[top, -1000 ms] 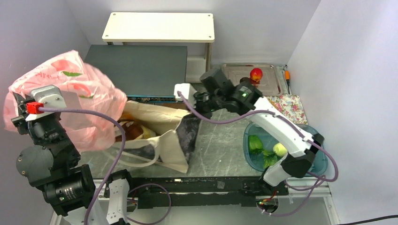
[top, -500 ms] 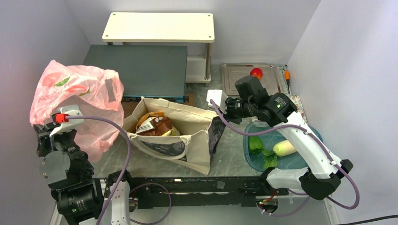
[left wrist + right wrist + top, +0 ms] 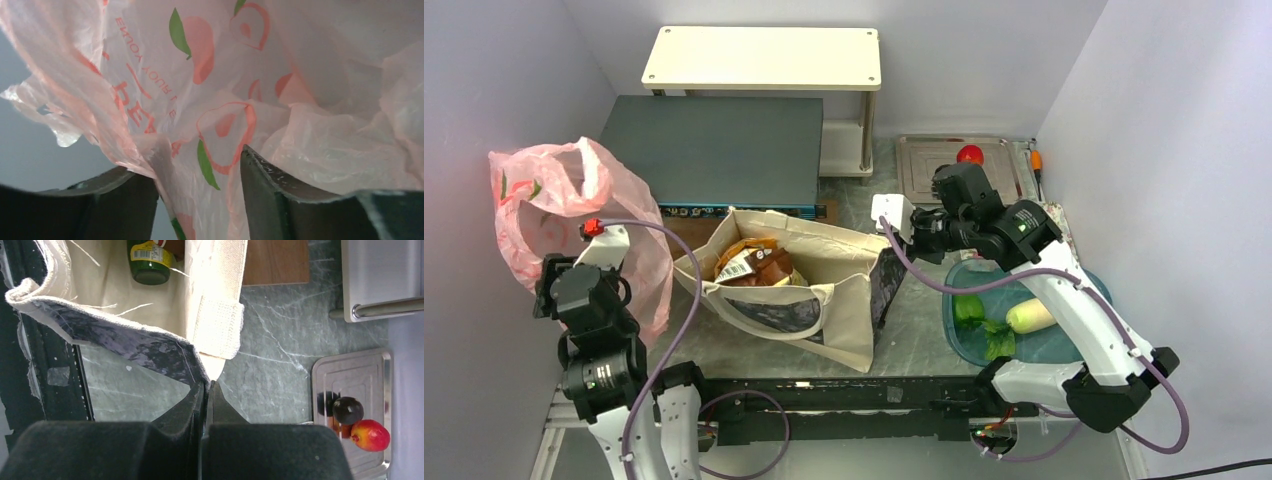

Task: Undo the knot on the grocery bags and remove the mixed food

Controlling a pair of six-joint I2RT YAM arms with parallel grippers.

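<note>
We see a shiny metal tray (image 3: pixel 919 160) at the back of the grey stone table (image 3: pixel 914 320). Left of the tray stands a white shelf (image 3: pixel 762 57). Farther left of the tray sits a big dark grey box (image 3: pixel 714 150). A little orange-tipped thing (image 3: pixel 1035 158) lies just right of the tray. A blue bowl (image 3: pixel 1059 345) sits in front of the tray.

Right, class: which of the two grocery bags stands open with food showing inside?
The beige canvas tote: its mouth gapes, showing chip bags. The pink plastic bag hangs loose at the open left tool, contents unseen.
</note>
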